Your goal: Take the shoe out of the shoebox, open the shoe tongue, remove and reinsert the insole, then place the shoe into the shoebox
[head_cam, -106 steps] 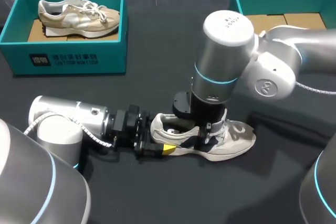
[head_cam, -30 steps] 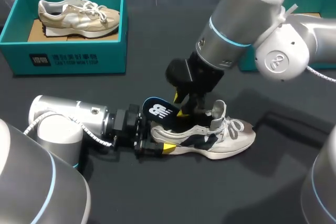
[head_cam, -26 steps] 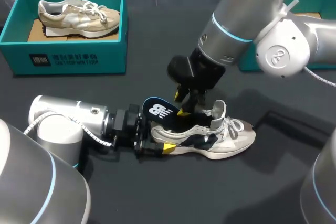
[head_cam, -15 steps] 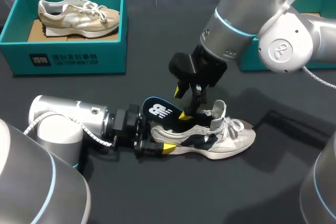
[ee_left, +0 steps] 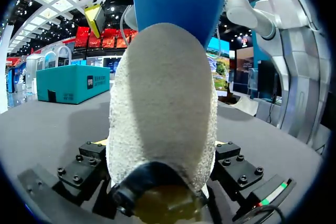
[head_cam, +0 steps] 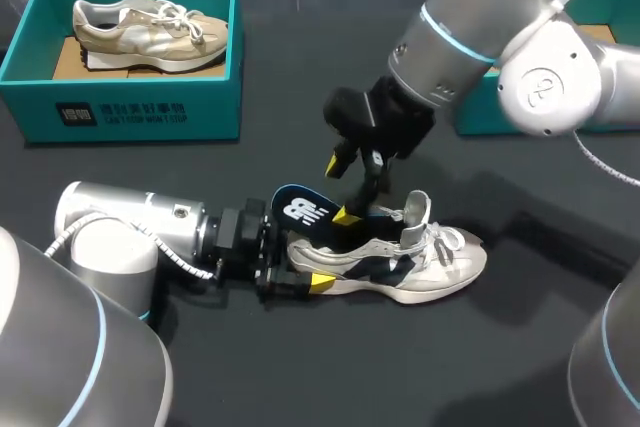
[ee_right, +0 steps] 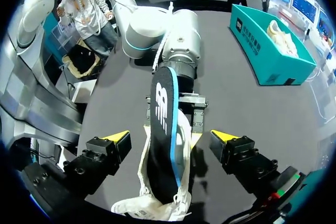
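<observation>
Our right gripper (head_cam: pixel 352 189) hangs wide open above the insole (head_cam: pixel 300 209), half out of the shoe (head_cam: pixel 435 269) on the table (head_cam: pixel 330 367) with its heel clamped by our left gripper (head_cam: pixel 287 274), so removal seems midway and next calls for a regrip and lift.

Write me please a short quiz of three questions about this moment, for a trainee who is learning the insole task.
1. True or false: the right pincer is shut on the insole.
2. Which one grips the heel of the white shoe? A) the left pincer B) the right pincer C) neither of them
3. Fill in: the teal shoebox on the robot's left holds ____ beige shoe.

Key
1. False. Its fingers stand open on either side of the insole, which sticks up out of the heel end, and they do not touch it.
2. A
3. one
</observation>
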Motion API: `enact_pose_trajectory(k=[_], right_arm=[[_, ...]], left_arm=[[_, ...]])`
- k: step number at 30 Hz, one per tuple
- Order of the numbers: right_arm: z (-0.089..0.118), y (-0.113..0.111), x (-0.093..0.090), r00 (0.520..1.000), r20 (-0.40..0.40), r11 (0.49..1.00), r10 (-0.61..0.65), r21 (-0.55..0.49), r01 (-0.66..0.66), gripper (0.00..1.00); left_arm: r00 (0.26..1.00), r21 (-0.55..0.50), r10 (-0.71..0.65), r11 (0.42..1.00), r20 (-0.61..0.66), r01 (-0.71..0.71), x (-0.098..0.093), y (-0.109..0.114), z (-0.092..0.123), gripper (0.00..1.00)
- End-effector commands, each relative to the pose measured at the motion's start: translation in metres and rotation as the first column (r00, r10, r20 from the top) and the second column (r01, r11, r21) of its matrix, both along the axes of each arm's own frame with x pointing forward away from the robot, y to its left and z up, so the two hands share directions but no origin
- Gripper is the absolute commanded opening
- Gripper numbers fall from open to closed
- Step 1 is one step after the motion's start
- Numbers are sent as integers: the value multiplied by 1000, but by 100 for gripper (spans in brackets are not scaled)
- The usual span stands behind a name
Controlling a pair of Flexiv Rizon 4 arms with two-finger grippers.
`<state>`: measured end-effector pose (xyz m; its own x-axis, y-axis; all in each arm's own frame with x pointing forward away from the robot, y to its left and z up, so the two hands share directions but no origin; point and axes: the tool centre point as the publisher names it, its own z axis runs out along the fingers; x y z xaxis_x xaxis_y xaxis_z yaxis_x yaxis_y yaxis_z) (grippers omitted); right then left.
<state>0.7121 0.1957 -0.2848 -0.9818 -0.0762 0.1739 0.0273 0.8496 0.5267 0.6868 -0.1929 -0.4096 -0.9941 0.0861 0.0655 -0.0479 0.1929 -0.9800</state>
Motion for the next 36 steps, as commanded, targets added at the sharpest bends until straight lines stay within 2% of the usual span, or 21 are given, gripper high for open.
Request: enact_pose_trajectory(k=[1,3,8,10,13,17,19,23,34,36], right_arm=[[-8,-12,0,999,-44,995,-19,95,23,89],[-10,-12,1,996,-86,993,-32,113,42,71],[-11,-11,2,988,-142,991,-62,113,78,62],[-12,-10,2,985,-159,990,-64,111,82,62],[-13,-7,1,980,-187,991,-64,102,84,71],[-17,-6,-1,969,-230,992,-86,70,104,75],[-20,-6,-1,965,-245,992,-91,61,109,73],[-25,-4,-3,960,-266,992,-88,62,108,61],[-35,3,-11,946,-313,992,-81,64,106,55],[-36,4,-13,944,-319,992,-79,65,105,51]], left_arm=[[1000,0,0,1000,0,0,1,-1,-2,0],[1000,0,0,1000,0,0,1,-1,-2,0],[1000,0,0,1000,0,0,1,-1,-2,0],[1000,0,0,1000,0,0,1,-1,-2,0],[1000,0,0,1000,0,0,1,-1,-2,0],[1000,0,0,1000,0,0,1,-1,-2,0],[1000,0,0,1000,0,0,1,-1,-2,0],[1000,0,0,1000,0,0,1,-1,-2,0],[1000,0,0,1000,0,0,1,-1,-2,0],[1000,0,0,1000,0,0,1,-1,-2,0]])
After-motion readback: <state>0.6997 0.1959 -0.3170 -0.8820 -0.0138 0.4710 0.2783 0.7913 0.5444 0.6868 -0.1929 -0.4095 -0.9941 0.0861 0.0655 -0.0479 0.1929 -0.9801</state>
